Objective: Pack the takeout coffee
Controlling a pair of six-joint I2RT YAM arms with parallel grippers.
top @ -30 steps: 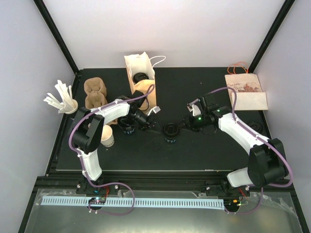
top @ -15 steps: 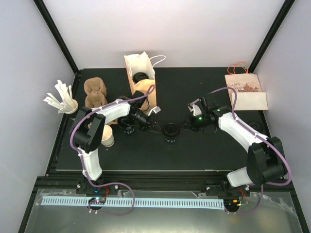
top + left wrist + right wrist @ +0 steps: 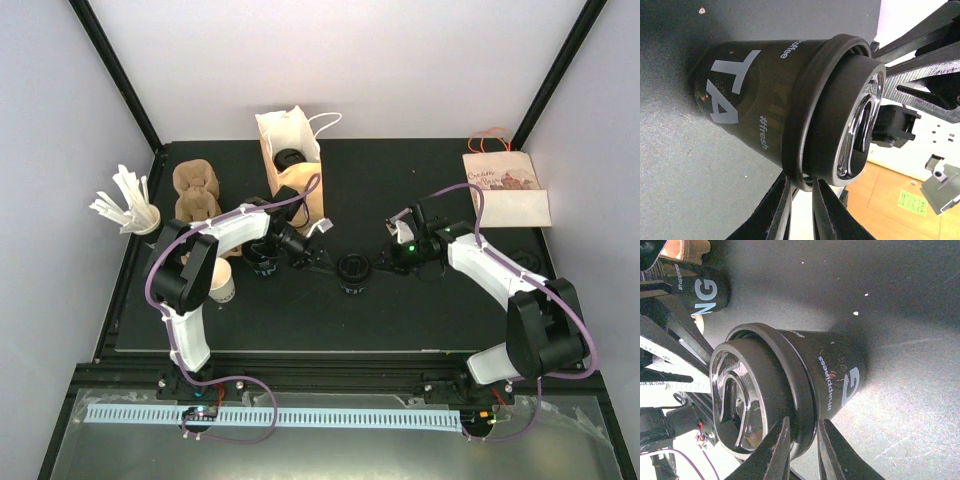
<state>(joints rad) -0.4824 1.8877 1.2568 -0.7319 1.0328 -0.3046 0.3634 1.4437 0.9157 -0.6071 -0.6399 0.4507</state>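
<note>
At the far left a holder of white stirrers (image 3: 125, 205) stands just beside the brown pulp cup carriers (image 3: 197, 190), with a white paper cup (image 3: 220, 282) nearer the arm bases; a second black cup (image 3: 262, 263) sits under the left forearm, and behind it the upright paper bag (image 3: 290, 160) stands open with a dark cup visible inside; the left gripper (image 3: 801, 180) reaches in from the left with its jaws drawn nearly together, and they appear to pinch the rim of the lid (image 3: 840, 115) on the black cup (image 3: 352, 272), which stands upright on the mat at mid-table, between the two arms; the right gripper (image 3: 803, 422) meets the same cup from the opposite side, jaws equally narrow and seemingly nipped on the lid's edge; a flat printed bag (image 3: 505, 192) lies well apart at the far right. The risk, as I judge it, lies in holding by the lid alone; a lift could pull the lid off and leave the cup behind, or tip it; two arms pulling against each other could skew the lid or drag the cup sideways into the second black cup; the standing bag looks light enough to topple if nudged.
</note>
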